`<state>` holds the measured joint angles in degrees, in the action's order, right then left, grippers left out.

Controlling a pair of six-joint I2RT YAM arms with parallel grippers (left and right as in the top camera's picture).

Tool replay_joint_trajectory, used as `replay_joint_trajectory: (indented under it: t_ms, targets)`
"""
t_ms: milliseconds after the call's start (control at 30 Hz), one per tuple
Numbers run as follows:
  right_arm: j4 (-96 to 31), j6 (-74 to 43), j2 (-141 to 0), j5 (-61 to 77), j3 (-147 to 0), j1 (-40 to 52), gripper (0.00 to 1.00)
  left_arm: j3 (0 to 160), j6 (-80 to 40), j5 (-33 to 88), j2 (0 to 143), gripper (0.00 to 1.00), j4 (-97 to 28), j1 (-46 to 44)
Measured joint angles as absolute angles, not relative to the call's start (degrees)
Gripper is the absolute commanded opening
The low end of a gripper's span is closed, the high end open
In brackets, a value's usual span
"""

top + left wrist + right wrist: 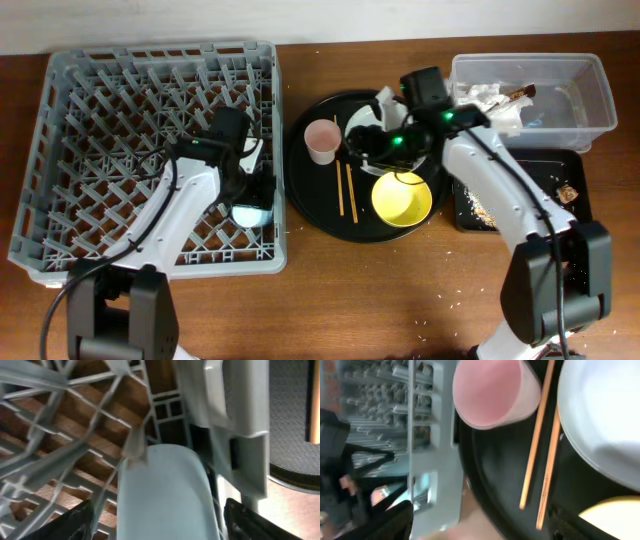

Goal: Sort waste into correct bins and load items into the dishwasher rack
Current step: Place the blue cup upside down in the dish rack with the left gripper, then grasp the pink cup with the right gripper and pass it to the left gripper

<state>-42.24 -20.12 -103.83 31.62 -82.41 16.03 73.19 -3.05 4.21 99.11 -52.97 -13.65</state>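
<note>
The grey dishwasher rack (120, 120) fills the left of the table. In its front right corner a blue cup (250, 213) lies among the pegs. My left gripper (248, 195) is open around it; in the left wrist view the cup (165, 490) sits between the fingers (65, 522) with a gap on each side. My right gripper (360, 145) hangs open and empty over the round tray, partly covering the pale plate (358, 120). The right wrist view shows the pink cup (490, 392), the chopsticks (540, 445), the plate (605, 415) and the yellow bowl's edge (615, 515).
The round black tray (310, 200) holds the pink cup (322, 140), the chopsticks (348, 190) and the yellow bowl (402, 197). At the back right stands the clear tub (590, 100) with white tissue (485, 95). In front of it, the black rectangular tray (530, 205) carries crumbs and a wrapper (568, 192).
</note>
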Motion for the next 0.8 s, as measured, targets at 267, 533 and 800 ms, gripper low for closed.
replay_joint_trajectory:
  t_ms: [267,533,800]
  targets:
    - [-30.81,-28.69,-104.07,9.41,-82.39,23.81,0.74,80.95,-3.05,4.89,99.9,0.87,-59.86,-13.37]
    - [-24.27,-32.88,-112.09,5.37,-82.37,24.01,0.42,106.52,-3.07,5.98,99.26,0.87,-68.58,-7.55]
    - [-22.57,-34.24,-117.4,7.86,-82.37,24.03,0.04,106.52,-3.05,6.04,99.26,0.86,-69.04,-7.53]
